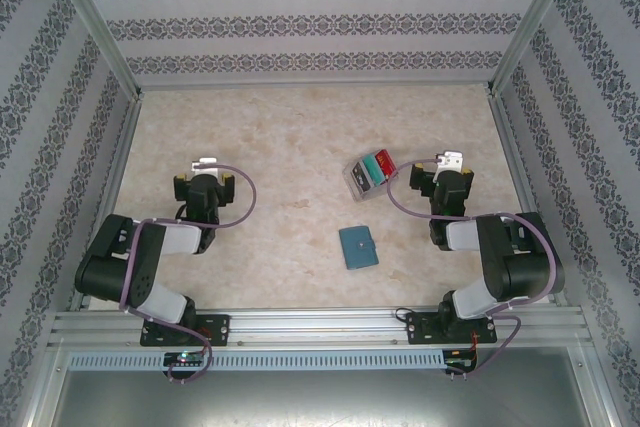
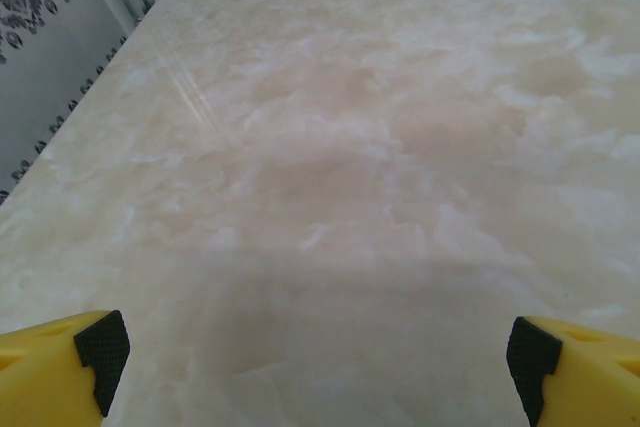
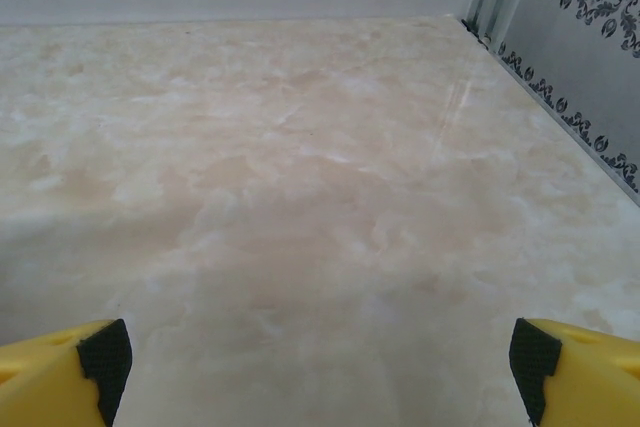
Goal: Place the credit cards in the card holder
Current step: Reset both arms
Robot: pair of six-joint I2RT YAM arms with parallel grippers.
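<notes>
The cards [image 1: 375,165] lie in a clear tray [image 1: 355,184] right of the table's [image 1: 290,137] centre. A red card [image 1: 385,160] is at the tray's far right end and a green card [image 1: 371,168] lies just beside it on the left. The rest of the tray looks grey, and I cannot tell what else is in it. The holder [image 1: 358,246] lies closed and flat on the table, nearer than the tray, a little to its left and apart from it.

The right gripper [image 1: 452,161] is right of the tray, about level with it, close by but not touching. The holder lies nearer and to the left of this gripper. In the right wrist view the gripper [image 3: 320,357] has its yellow fingers [image 3: 60,377] spread wide at the two bottom corners. There is only bare marbled table between them, and they grip nothing.

The left gripper [image 1: 207,164] is on the left half of the table, well apart from the tray and the holder, both of which lie to its right. In the left wrist view the left gripper [image 2: 320,357] is also spread wide and has hold of nothing, its fingers [image 2: 55,372] over bare table.

Patterned walls [image 1: 300,17] close in the table on the left, right and far sides.
</notes>
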